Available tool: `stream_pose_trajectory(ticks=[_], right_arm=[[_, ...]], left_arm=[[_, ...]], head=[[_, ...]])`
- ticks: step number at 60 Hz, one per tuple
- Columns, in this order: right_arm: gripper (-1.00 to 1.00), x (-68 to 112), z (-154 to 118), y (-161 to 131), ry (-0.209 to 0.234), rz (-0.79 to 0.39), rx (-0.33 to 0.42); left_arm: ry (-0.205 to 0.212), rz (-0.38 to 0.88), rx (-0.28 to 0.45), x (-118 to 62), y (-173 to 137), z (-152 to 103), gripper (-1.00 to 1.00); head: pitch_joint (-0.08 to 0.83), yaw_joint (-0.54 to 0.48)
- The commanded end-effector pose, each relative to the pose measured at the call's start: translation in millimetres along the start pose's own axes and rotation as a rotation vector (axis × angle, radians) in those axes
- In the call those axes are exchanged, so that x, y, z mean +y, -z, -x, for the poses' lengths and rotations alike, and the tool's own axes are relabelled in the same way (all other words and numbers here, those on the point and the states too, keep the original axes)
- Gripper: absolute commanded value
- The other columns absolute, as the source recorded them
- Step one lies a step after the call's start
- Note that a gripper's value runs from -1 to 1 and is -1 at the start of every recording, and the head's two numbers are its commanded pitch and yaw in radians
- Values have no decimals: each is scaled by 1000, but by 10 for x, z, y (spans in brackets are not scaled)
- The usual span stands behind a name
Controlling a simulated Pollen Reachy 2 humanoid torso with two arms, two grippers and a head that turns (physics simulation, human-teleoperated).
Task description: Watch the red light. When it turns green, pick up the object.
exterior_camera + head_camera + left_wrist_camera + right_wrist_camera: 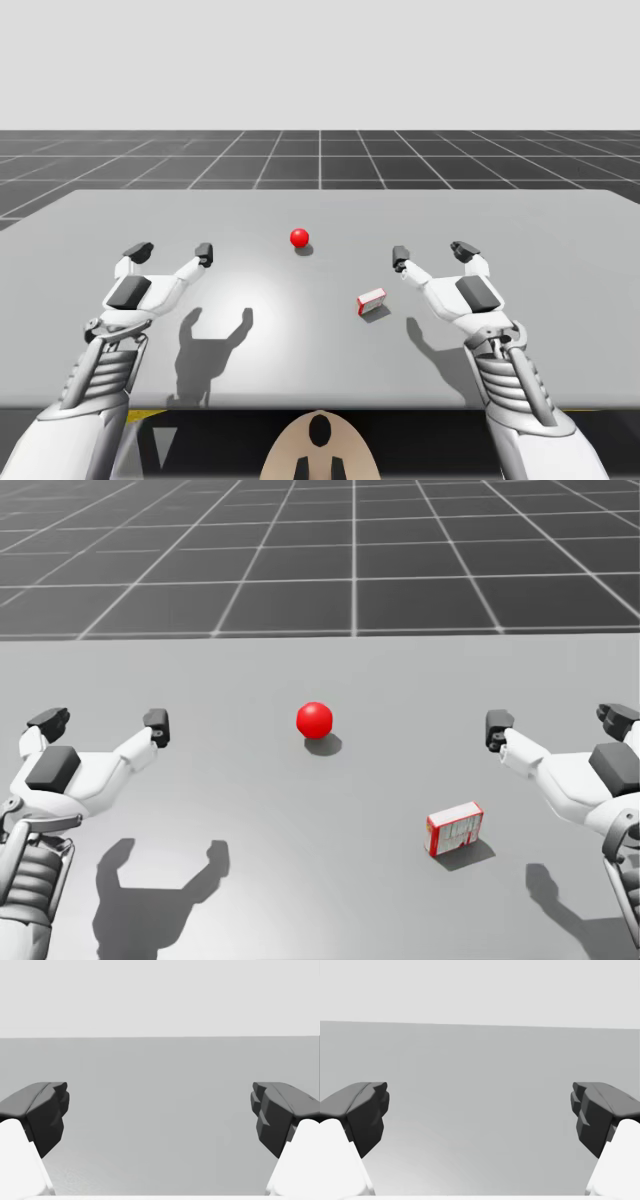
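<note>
Left arm comes in from my edge of the table, with the forearm reaching forward and slightly inward. Left gripper hovers above the surface and points away from me. Its fingers are side by side and spread wide, with nothing between them and bare tabletop ahead.

Right arm is in a mirrored pose, forearm reaching forward. Right gripper is also off the table, spread wide and holding nothing, with plain tabletop ahead of it.

Light is a red ball resting on the table. It sits roughly midway between the two grippers, a little farther out than their fingertips.

Box is small, red and white, and lies on the table. It is near the right gripper's inner finger, on the inboard side and closer to me than that fingertip, not touching it. It is well apart from the left gripper and nearer me than the light.
</note>
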Motion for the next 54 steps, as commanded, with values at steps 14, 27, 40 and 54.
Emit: stream_pose_trajectory(ticks=[14, 27, 40, 54], right_arm=[[-1000, 12, 4, 2, 3, -1, -1], [-1000, 14, 2, 2, 1, -1, -1], [-1000, 18, 3, 0, -4, 0, -3], [-1000, 18, 5, -4, -4, 0, -2]], left_arm=[[3, 1, -3, -8, -4, 0, -1000], [5, 1, -4, -11, -1, -1, -1000], [7, 1, -4, -13, -3, -1, -1000], [8, 1, -5, -12, -6, -3, -1000]], head=[[477, 74], [476, 78], [478, 80], [477, 84]])
